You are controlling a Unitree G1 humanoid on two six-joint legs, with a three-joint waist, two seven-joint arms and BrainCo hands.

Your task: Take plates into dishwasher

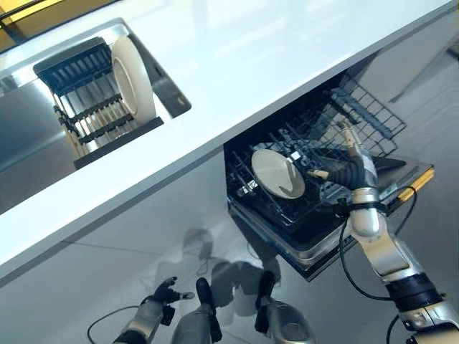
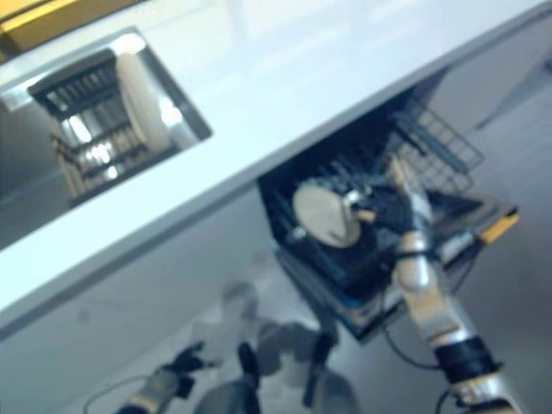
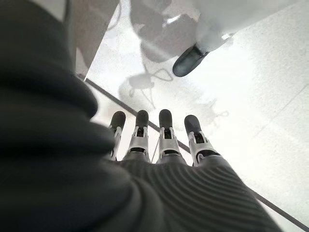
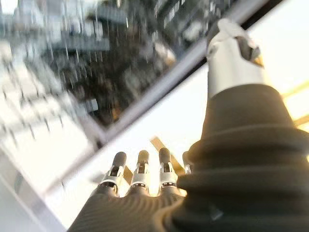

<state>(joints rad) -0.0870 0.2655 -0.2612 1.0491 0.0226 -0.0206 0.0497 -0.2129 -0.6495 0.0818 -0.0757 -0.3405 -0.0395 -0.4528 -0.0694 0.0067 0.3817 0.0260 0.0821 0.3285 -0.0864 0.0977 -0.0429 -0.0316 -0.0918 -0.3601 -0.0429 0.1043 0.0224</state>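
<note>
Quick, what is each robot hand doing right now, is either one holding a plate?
Left robot hand: open, empty, hanging low over the floor.
Right robot hand: open, holding nothing, beside the plate standing in the dishwasher rack.

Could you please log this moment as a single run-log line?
right hand: open, over black wire dishwasher rack | round white plate: in rack | second white plate: upright in sink drying rack | left hand: idle, low

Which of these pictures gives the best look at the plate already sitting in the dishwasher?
The left eye view: the plate stands crisp in the lower rack, beside the right hand. The right eye view shows it smeared. The right wrist view shows only blurred rack; the left wrist view only floor.
</note>
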